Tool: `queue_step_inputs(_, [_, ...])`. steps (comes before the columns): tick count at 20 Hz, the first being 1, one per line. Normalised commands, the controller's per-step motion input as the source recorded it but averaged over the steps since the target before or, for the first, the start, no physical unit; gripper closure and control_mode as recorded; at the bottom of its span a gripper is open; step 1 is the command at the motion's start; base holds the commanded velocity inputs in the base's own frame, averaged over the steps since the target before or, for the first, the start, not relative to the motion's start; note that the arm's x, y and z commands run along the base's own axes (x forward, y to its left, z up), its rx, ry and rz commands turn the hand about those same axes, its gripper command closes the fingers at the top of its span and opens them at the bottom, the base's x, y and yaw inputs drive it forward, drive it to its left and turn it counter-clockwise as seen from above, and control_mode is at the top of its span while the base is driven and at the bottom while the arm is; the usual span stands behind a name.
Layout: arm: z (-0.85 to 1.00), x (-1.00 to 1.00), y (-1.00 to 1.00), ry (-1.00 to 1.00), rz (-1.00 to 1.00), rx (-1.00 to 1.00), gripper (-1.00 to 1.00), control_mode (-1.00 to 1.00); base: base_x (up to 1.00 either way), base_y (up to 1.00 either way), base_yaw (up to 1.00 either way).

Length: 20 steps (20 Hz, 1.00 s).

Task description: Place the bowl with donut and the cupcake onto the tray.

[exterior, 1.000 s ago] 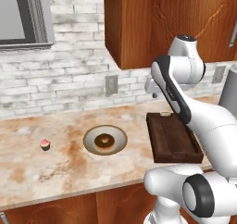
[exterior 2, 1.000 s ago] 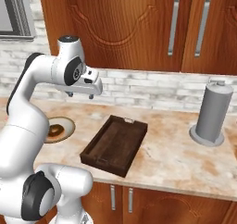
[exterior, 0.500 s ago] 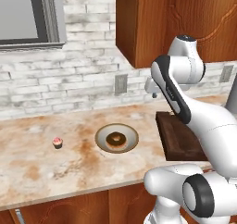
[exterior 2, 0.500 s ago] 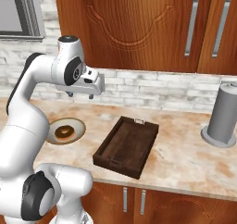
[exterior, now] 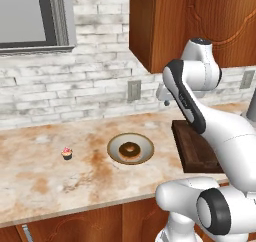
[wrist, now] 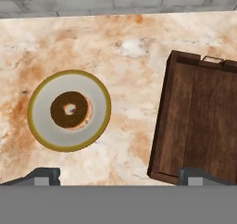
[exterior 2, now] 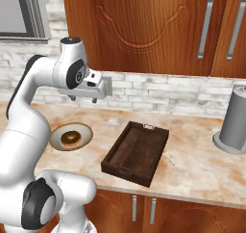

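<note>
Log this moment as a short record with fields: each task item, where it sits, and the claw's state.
bowl: wide shallow tan-rimmed round bowl, on the marble counter, left of the tray
donut: brown chocolate-glazed ring donut, lying in the bowl's middle
cupcake: tiny pink-frosted cupcake, alone on the counter, left of the bowl
tray: dark brown rectangular wooden tray, nothing on it
claw: open, raised above the counter, holding nothing
task: nothing placed on the tray yet

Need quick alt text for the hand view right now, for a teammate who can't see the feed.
Looking down at a marbled counter: the bowl with the donut in it sits on the left, and the empty dark wooden tray lies on the right, apart from it. The open gripper hovers above the gap between them.
</note>
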Motion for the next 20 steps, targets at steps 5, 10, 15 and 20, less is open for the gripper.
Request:
queue_step_inputs(5, [0.00,0.00,0.00,0.00,0.00,0.00,-1.00,1.00,0.00,0.00,0.00])
queue_step_inputs(10, [-0.07,0.00,0.02,0.00,0.00,0.00,-1.00,-1.00,0.00,0.00,0.00])
queue_step_inputs(15, [-0.31,0.00,0.17,0.02,0.00,0.00,-1.00,-1.00,0.00,0.00,0.00])
queue_step_inputs(20, [-0.40,0.00,0.18,0.09,-0.01,0.02,-1.00,-1.00,0.00,0.00,0.00])
